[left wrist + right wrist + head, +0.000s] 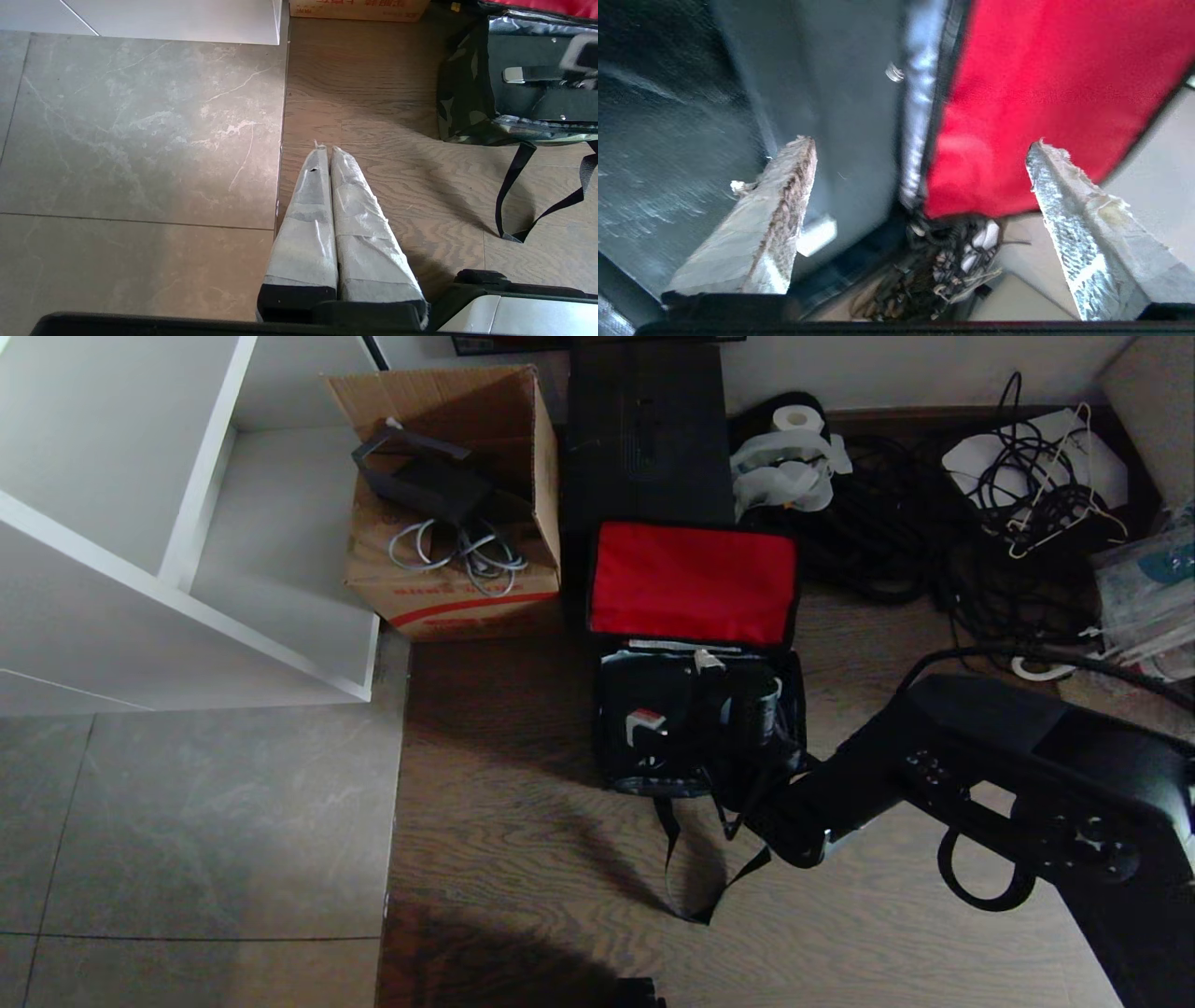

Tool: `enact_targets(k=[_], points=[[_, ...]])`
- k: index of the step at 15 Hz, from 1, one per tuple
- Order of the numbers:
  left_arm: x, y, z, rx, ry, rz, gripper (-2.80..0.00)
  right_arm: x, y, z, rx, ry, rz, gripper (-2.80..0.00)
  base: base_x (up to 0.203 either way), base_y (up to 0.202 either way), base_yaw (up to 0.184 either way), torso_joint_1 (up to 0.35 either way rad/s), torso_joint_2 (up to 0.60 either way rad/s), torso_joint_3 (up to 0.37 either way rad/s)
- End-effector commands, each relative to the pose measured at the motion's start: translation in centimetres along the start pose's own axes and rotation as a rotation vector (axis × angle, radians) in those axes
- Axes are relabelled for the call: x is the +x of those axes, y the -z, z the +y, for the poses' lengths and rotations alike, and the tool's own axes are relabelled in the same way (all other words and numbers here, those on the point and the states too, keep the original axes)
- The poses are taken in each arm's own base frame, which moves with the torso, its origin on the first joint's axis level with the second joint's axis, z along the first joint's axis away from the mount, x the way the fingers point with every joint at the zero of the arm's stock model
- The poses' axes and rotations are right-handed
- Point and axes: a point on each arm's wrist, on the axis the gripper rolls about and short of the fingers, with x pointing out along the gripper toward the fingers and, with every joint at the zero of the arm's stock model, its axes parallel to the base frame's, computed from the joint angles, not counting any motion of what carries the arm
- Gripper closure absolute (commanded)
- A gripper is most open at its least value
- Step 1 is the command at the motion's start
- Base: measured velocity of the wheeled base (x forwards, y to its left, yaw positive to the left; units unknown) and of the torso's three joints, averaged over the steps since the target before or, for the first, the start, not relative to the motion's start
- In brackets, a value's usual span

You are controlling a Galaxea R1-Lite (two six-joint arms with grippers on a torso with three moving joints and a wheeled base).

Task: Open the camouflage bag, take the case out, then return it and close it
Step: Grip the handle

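The right gripper (920, 186) hangs with fingers spread wide and empty over the open green-and-black camouflage fabric bag (698, 723). Just ahead of it the flat black hard case (686, 714) sits inside, under the raised red lid lining (693, 581). Beyond stand a tall black box (646, 429), a brown cardboard box (457, 504) and tangled black cables (980, 523). The left gripper (327, 154) is pressed closed over the floor (140, 140).
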Motion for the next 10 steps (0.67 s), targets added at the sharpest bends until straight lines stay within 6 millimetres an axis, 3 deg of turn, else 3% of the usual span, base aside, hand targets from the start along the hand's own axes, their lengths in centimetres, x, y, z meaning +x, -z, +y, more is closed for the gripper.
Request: enact_targets(k=[1,5,7,10], points=[[0.1,0.3,0.0,0.0,-0.001,0.009,0.0,0.7,-0.5,1.2,-0.003,0.007,0.004,-2.8,0.0,0.0,0.0,0.0,0.0,0.0],[0.1,0.3,0.0,0.0,-0.001,0.009,0.0,-0.6,-0.1,0.6,-0.004,-0.046,-0.005,-2.8,0.0,0.0,0.0,0.0,0.0,0.0],[0.1,0.3,0.0,0.0,-0.001,0.009,0.0,-1.4,0.2,-0.8,0.009,-0.055,-0.008,-2.8,0.0,0.0,0.0,0.0,0.0,0.0],[0.1,0.3,0.0,0.0,-0.001,0.009,0.0,-1.4,-0.1,-0.6,0.024,-0.05,-0.011,-2.8,0.0,0.0,0.0,0.0,0.0,0.0]])
